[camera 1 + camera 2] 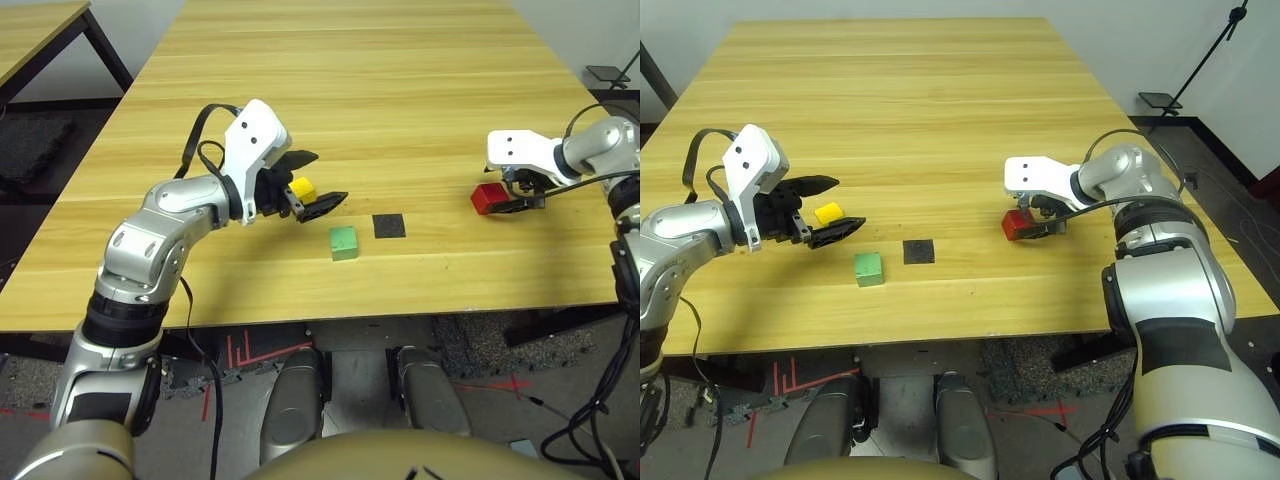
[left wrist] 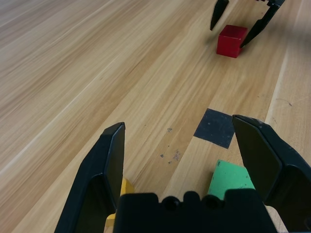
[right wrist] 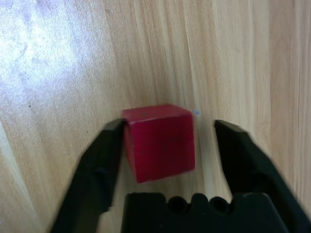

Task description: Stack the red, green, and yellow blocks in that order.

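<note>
The red block (image 1: 487, 198) rests on the table at the right, between the fingers of my right gripper (image 3: 170, 124). One finger touches the red block (image 3: 160, 145) and the other stands a little off it, so the jaws are still apart. My left gripper (image 1: 325, 178) hovers open at the left. The yellow block (image 1: 302, 188) lies just under and between its fingers. The green block (image 1: 343, 242) sits on the table a little nearer to me than that gripper's fingertips, untouched.
A flat black square patch (image 1: 389, 226) lies on the table between the green block and the red block. The wooden table (image 1: 380, 80) stretches away bare behind both grippers. Its front edge runs just below the green block.
</note>
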